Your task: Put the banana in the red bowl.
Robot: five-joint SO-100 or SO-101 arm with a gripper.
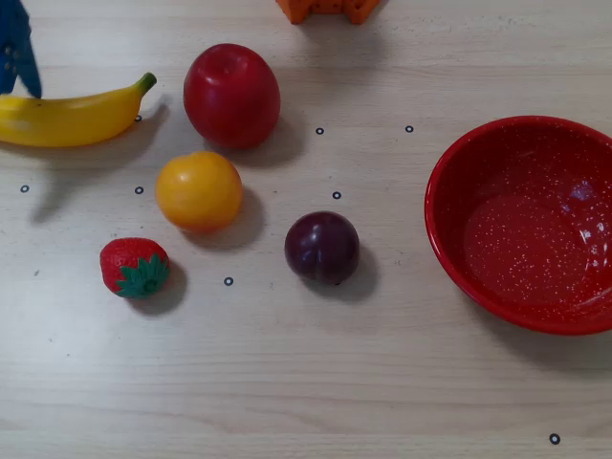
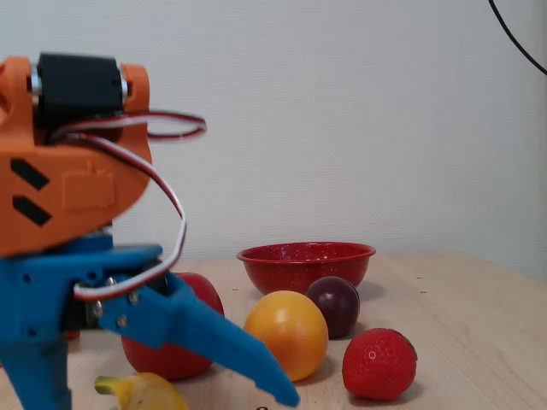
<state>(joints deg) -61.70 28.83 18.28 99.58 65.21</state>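
The yellow banana point(image 1: 72, 117) lies flat at the left edge of the overhead view, green stem pointing right toward the apple. Only its stem end point(image 2: 141, 391) shows at the bottom of the fixed view. My blue gripper point(image 2: 167, 398) is open, jaws spread wide, low over the banana with nothing held. In the overhead view just one blue finger point(image 1: 19, 53) enters at the top left corner, its tip at the banana's upper edge. The red bowl point(image 1: 449, 244) sits empty at the far right, and appears behind the fruit point(image 2: 305, 254) in the fixed view.
A red apple point(image 1: 231, 95), an orange point(image 1: 199, 191), a strawberry point(image 1: 134, 267) and a dark plum point(image 1: 322, 248) stand between banana and bowl. The arm's orange base point(image 1: 327, 8) is at the top edge. Light wooden tabletop with small ring marks.
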